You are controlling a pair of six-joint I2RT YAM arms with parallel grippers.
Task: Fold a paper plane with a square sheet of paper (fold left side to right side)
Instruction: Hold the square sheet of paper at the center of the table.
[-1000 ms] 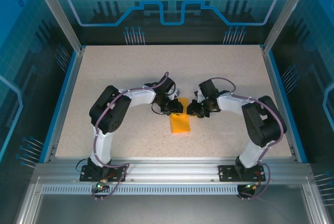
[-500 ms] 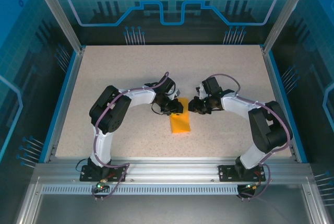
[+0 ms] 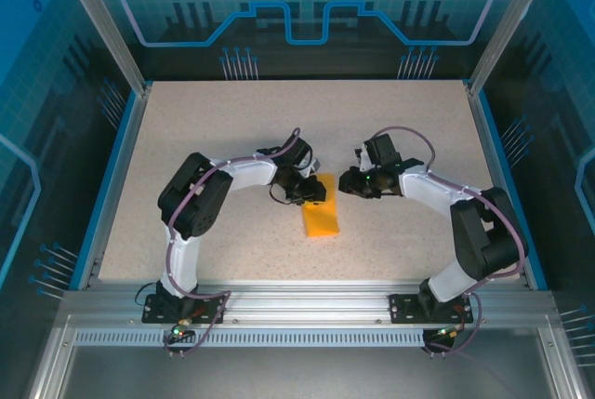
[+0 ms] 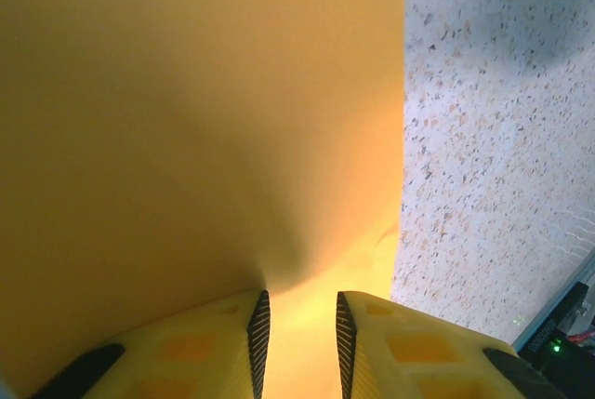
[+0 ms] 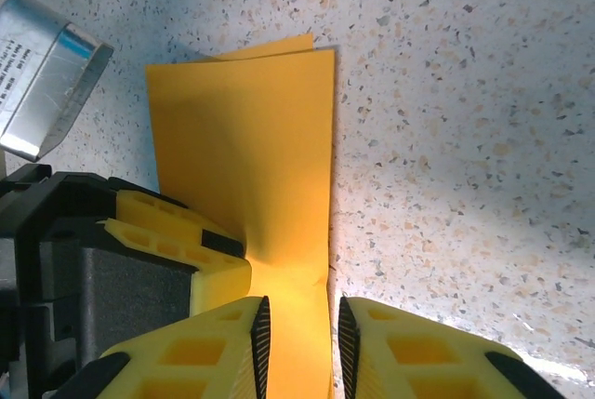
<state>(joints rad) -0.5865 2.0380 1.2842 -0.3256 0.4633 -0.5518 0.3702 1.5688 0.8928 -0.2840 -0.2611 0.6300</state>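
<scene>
The square sheet of paper [image 3: 322,219] lies on the table as an orange folded rectangle, long side running near to far. My left gripper [image 3: 313,192] is down on its far left part. In the left wrist view the paper [image 4: 186,120] spreads under the gripper [image 4: 299,299], whose jaws stand narrowly open, and it puckers at the left fingertip. My right gripper [image 3: 347,185] sits at the paper's far right edge. Its jaws [image 5: 303,304] are narrowly open over a strip of paper [image 5: 251,139] along that edge. The left gripper's fingers [image 5: 177,232] press the sheet beside it.
The speckled tabletop [image 3: 232,129] stretches free to the far side and both flanks, bounded by a blue rim [image 3: 119,171]. Both arms bend inward, their elbows [image 3: 191,199] [image 3: 483,227] out to the sides. A silver wrist part of the left arm [image 5: 46,73] hangs near the paper.
The right arm has swung its elbow outward to the right, and its gripper has shifted slightly back and right at the paper's edge. The left arm and the paper have not moved.
</scene>
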